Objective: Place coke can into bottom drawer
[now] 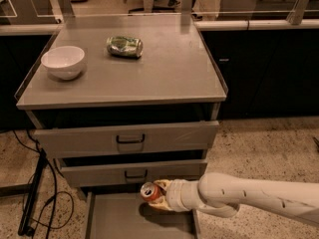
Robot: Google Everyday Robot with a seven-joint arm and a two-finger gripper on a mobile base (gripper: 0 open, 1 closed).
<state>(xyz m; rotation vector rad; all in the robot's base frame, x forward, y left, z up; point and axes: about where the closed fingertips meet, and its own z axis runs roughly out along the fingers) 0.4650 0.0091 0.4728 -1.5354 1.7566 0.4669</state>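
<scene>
The coke can is red with a silver top, tilted, and held just above the open bottom drawer, near its back right part under the middle drawer's front. My gripper is shut on the coke can, reaching in from the right on a white arm. The bottom drawer is a flat grey tray pulled out at the foot of the cabinet; a shadow lies under the can.
A white bowl and a dented green-and-silver can lie on the cabinet top. The two upper drawers with black handles stand slightly open. Black cables run on the floor at left.
</scene>
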